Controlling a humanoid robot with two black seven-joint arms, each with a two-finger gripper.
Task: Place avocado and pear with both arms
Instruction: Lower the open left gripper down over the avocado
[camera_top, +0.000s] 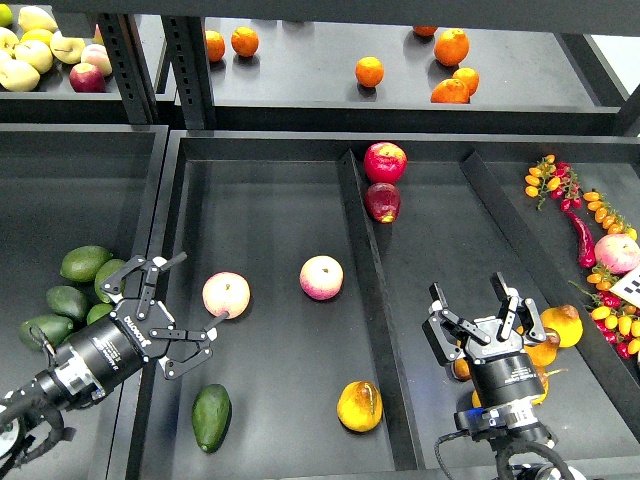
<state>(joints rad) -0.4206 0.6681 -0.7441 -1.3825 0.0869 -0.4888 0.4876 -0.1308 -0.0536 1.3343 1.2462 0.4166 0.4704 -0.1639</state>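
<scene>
The dark green avocado (211, 416) lies at the front left of the middle tray (270, 200). The yellow-orange pear (359, 405) lies at the front of the same tray, next to the centre divider (362, 260). My left gripper (192, 300) is open and empty. It points right over the tray's left wall, above and just left of the avocado and beside a peach (226, 295). My right gripper (475, 308) is open and empty. It points level toward the back, over the right compartment, to the right of the pear across the divider.
A second peach (321, 277) lies mid-tray. Two red apples (384, 162) sit at the divider's far end. Lighter green avocados (85, 263) lie in the left bin. Orange-yellow fruits (562, 325) lie by my right gripper, with peppers and small tomatoes (590, 225) at the right. Oranges (369, 71) are on the shelf.
</scene>
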